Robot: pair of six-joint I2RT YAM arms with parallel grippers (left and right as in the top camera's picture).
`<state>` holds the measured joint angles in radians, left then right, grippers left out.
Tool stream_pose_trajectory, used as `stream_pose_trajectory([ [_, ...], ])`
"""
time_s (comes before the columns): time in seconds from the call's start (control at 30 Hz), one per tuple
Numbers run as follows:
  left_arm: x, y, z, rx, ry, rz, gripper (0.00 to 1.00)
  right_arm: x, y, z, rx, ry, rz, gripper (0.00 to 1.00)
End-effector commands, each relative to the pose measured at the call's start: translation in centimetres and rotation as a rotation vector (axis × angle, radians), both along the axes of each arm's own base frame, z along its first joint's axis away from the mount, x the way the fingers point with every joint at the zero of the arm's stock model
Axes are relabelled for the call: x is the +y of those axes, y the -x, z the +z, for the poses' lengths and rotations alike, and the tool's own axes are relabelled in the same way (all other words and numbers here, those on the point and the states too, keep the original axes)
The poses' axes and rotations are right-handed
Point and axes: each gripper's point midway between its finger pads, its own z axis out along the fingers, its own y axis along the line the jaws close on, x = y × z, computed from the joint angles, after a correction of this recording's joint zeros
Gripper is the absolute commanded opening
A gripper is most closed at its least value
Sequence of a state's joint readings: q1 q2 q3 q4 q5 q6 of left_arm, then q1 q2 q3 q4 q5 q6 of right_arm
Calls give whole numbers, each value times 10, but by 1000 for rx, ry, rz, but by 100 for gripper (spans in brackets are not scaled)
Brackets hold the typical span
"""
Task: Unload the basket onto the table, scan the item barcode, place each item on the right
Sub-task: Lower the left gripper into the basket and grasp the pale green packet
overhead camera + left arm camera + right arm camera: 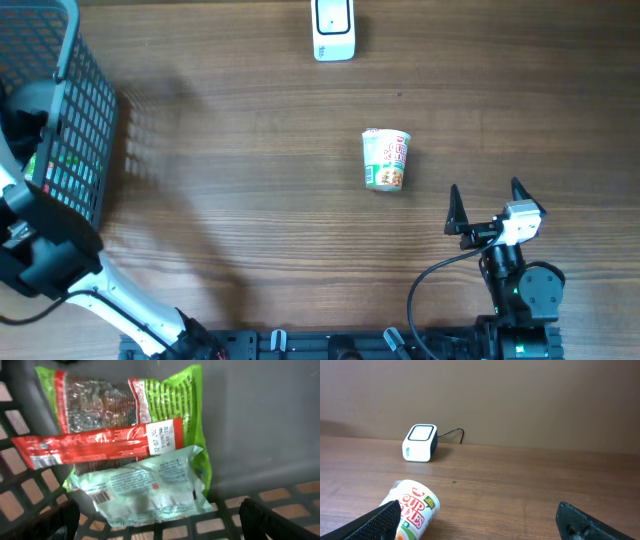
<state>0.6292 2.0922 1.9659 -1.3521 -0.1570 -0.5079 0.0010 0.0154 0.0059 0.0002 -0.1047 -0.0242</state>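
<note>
One cup noodle [386,160] lies on its side mid-table [250,220], at 10 o'clock of the right gripper [485,187], which is spread wide and empty. One scanner [334,30] at 12 o'clock. One basket [85,95] at 9 o'clock. Left gripper [160,522] is inside it, spread wide, holding nothing, over three packets: green packet [170,395], red packet [90,445], pale packet [145,490].

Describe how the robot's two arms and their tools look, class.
Right arm: black, with a white camera block and a looping black cable; right tool has two pointed black fingers. Left arm: white link, black joints; left tool has dark fingers.
</note>
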Motion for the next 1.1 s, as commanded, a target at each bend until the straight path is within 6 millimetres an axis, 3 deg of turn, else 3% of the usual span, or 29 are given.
stream_pose_trajectory([
  [0.0,-3,8,69,-145,-118,75,100,-1,0,3,-11,0,-3,100],
  [0.13,-4,10,90,-208,-150,110,100,-1,0,3,-11,0,-3,100],
  [0.23,-6,13,91,-209,-143,151,100,-1,0,3,-11,0,-4,100],
  [0.53,7,17,52,-230,-127,295,100,-1,0,3,-11,0,-4,100],
  [0.7,21,35,25,-215,-99,353,100,-1,0,3,-11,0,-3,100],
  [0.9,12,38,-11,-226,-8,361,100,-1,0,3,-11,0,-4,100],
  [1.07,0,33,-19,-221,16,334,100,-1,0,3,-11,0,-4,100],
])
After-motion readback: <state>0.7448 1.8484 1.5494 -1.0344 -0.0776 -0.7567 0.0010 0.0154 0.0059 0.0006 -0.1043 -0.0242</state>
